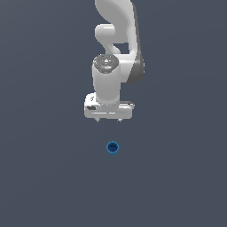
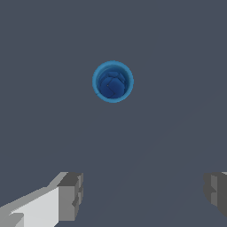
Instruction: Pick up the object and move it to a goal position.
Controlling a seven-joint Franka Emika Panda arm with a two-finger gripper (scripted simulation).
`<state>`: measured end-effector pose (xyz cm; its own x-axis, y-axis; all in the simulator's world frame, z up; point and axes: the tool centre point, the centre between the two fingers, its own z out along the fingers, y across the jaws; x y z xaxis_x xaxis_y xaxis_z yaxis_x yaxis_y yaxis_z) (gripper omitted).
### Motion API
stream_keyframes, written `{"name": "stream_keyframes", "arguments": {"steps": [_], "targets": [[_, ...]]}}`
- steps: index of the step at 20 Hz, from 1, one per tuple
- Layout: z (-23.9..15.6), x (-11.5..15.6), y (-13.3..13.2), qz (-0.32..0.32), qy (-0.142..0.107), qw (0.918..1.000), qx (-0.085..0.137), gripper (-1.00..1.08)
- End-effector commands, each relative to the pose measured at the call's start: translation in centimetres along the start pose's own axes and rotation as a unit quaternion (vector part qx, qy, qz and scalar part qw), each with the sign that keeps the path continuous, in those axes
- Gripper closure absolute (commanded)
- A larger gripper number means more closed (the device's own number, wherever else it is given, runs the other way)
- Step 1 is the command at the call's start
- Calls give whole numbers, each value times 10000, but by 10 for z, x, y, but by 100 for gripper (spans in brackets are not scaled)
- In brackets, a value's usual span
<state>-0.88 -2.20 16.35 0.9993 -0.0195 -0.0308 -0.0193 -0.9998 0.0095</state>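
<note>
1. The gripper (image 1: 108,119) is hanging in the exterior view's centre, jaws spread wide and holding nothing.
2. The blue cup (image 1: 113,148) is sitting upright just below it, apart, on the bare grey floor (image 1: 44,177).
3. Nothing is standing between them.

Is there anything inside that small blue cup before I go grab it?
The wrist view looks straight into the small bright blue cup: only its own darker, faceted blue bottom shows, no contents. What lies beneath it is covered by the cup itself. The open white gripper is clear of it.

blue cup (image 1: 112,148) — 1 | gripper (image 1: 108,120) — 1 | fingers (image 2: 71,196) — 2
</note>
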Motion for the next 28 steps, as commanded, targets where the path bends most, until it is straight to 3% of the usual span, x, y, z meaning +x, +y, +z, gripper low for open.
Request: {"name": "stream_keyframes", "arguments": {"steps": [1, 9, 16, 28], "targets": [[0, 0, 0, 0, 0, 10000, 0, -92], [-4, -2, -24, -395, -60, 9992, -48, -92], [-1, 2, -24, -365, -51, 9993, -43, -92], [29, 47, -23, -39, 45, 10000, 5, -92]]}}
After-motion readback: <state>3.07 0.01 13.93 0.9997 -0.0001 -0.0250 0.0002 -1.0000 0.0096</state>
